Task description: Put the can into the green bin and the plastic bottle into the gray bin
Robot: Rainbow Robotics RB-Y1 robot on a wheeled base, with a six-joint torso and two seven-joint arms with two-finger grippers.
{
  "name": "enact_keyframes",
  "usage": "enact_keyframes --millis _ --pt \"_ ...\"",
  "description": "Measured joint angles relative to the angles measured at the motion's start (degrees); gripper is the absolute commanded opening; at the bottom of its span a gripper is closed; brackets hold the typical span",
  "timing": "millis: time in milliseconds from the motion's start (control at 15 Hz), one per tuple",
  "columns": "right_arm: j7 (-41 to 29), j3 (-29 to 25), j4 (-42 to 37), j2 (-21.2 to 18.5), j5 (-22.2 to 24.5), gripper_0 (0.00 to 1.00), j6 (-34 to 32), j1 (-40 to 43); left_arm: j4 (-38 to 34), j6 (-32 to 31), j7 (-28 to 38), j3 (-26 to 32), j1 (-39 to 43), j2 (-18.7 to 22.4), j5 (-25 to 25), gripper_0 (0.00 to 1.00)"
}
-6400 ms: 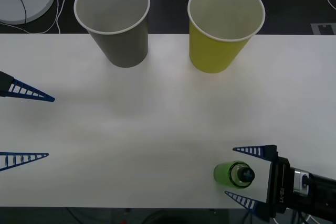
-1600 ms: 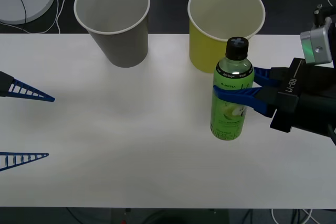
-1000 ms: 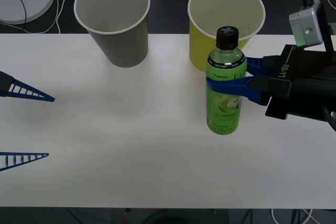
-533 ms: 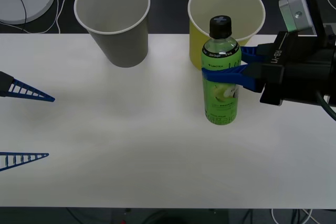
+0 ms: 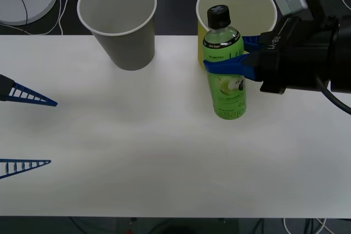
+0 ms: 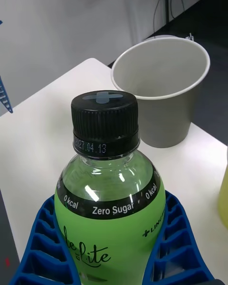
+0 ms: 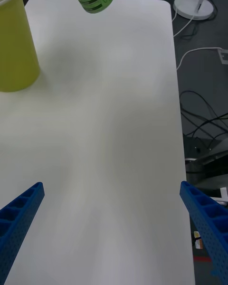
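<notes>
The plastic bottle (image 5: 225, 64) is held upright above the white table (image 5: 137, 146), in front of the green bin (image 5: 233, 26). Clear body, green drink, black screw cap, green label with black lettering, "Zero Sugar" on a black band. It is pinched around its middle by the right gripper (image 5: 233, 65). The gray bin (image 5: 118, 20) is seen well apart at the table's far edge. The left gripper (image 5: 24, 130) is spread wide at the left side.
</notes>
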Motion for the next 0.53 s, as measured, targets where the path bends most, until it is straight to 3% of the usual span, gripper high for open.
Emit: enact_keyframes --millis 333,533 --pt "-0.3 2.2 2.7 6.2 6.7 0.0 -9.2 -7.8 0.0 0.0 0.0 0.0 0.0 0.0 0.0 1.0" --pt "-0.8 5.9 3.9 10.4 14.1 0.0 -14.2 -13.2 0.0 0.0 0.0 0.0 0.0 0.0 0.0 1.0"
